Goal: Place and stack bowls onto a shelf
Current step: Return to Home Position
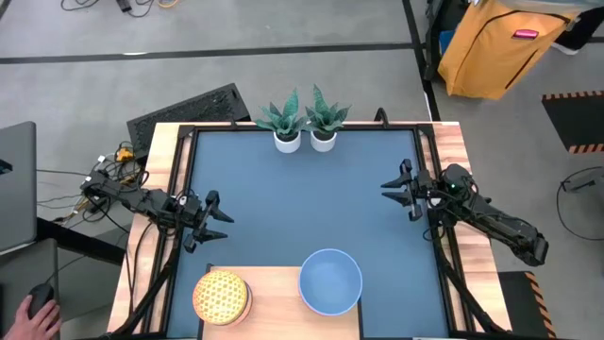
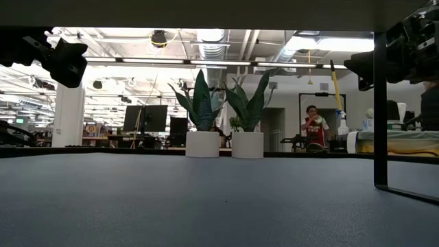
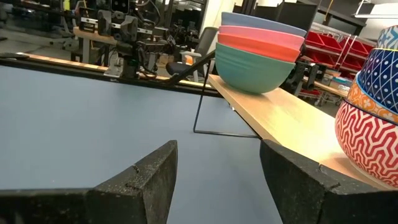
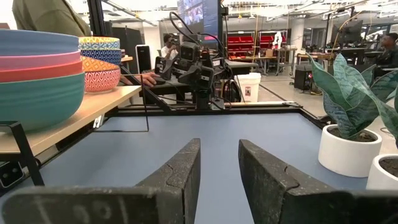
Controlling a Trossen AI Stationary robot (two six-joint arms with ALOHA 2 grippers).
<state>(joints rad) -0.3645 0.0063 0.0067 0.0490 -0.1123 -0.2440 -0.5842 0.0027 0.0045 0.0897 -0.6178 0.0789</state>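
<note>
Left end effector (image 3: 217,152) and right end effector (image 4: 219,149) hung open and empty at either side of the tabletop (image 1: 302,208). Large bowls (image 1: 330,280) and patterned bowls (image 1: 222,296) sat in two stacks on the near shelf (image 1: 274,304); rigid, glossy, probably slippery, best pinched by the rim.

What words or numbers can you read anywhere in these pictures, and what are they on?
No word or number can be read in any view.
Pink tag on the yellow bag: too small to read.
Label on the white bucket: too blurred to read.
Patterned bowls: only painted patterns, no letters.
</note>
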